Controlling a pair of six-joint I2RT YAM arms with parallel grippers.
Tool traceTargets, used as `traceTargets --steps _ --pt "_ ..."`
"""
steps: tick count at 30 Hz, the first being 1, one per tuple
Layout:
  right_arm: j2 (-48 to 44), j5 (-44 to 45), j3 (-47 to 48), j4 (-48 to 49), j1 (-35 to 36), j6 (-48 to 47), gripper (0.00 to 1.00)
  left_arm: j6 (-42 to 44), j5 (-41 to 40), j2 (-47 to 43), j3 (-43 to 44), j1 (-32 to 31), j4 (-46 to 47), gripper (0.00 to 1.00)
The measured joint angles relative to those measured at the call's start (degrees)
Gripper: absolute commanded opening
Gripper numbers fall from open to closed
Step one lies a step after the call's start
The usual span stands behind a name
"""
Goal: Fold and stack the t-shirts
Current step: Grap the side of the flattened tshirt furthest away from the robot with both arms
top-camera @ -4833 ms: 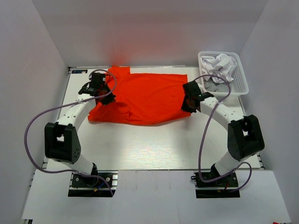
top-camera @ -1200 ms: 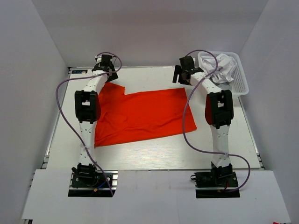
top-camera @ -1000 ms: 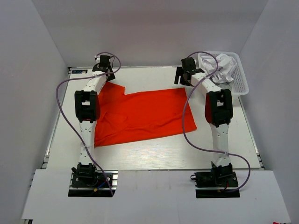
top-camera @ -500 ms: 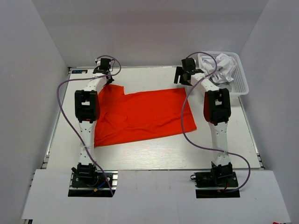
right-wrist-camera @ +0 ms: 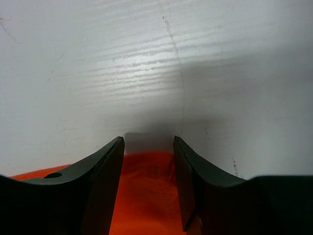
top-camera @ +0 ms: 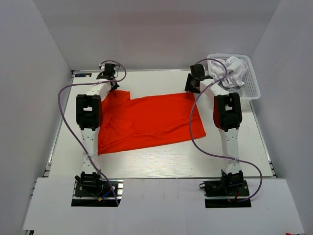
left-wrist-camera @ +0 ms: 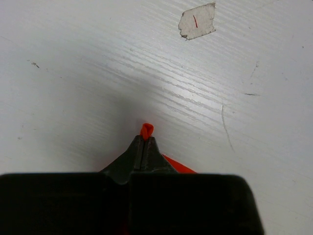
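Where the left fingers [left-wrist-camera: 137,152] meet, they are pressed tight on a small nub of the orange shirt [left-wrist-camera: 146,130], which pokes out past their tips just above the desk [left-wrist-camera: 73,73]. The right fingers [right-wrist-camera: 105,169] stand about half apart, one on each side of the shirt's edge, with cloth lying between them but not pinched.

From above, the shirt lies spread across the middle of the desk, its two far corners at the two sets of fingers, near the far edge. The other shirts [top-camera: 230,67] sit crumpled in the basket [top-camera: 242,96] at the far right corner.

The step in hand looks like taking both far corners to fold the shirt toward the near edge. To do it well, I judge the right fingers should close fully on the hem before either arm lifts. The left hold is thin, so a slow, level, matched pull would keep the nub from slipping and the fold line straight.
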Motion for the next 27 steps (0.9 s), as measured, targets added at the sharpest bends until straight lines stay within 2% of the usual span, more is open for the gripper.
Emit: traceTargets --steps 3,7,8,10,11,19,27 --pt "-1.4 -0.2 -2.0 -0.3 0.1 0.5 0.52 -0.3 0.2 -0.9 -1.7 0.0 0.7 0.0" --pt "-1.9 0.3 -2.8 -0.8 0.3 0.4 0.28 -0.9 0.9 -2.5 -4.5 0.0 1.9 0.0" --pt "-2.0 0.6 -3.0 -0.8 0.4 0.4 0.16 -1.1 0.9 -3.0 -5.2 0.0 2.0 0.0" --pt "-2.3 0.9 -3.6 -0.7 0.4 0.5 0.09 -1.3 1.3 -3.8 -6.3 0.0 2.1 0.0" --pt "-2.5 1.0 -3.9 -0.7 0.4 0.5 0.0 -1.3 1.5 -4.1 -6.9 0.0 2.1 0.0" --pt "-4.1 1.8 -5.9 -0.3 1.4 -0.1 0.0 -1.6 2.5 -9.4 -11.6 0.0 2.2 0.0" --pt "-18.3 2.5 -22.4 6.0 3.7 -1.2 0.0 -2.7 1.7 -26.8 -29.0 -1.5 4.5 0.0"
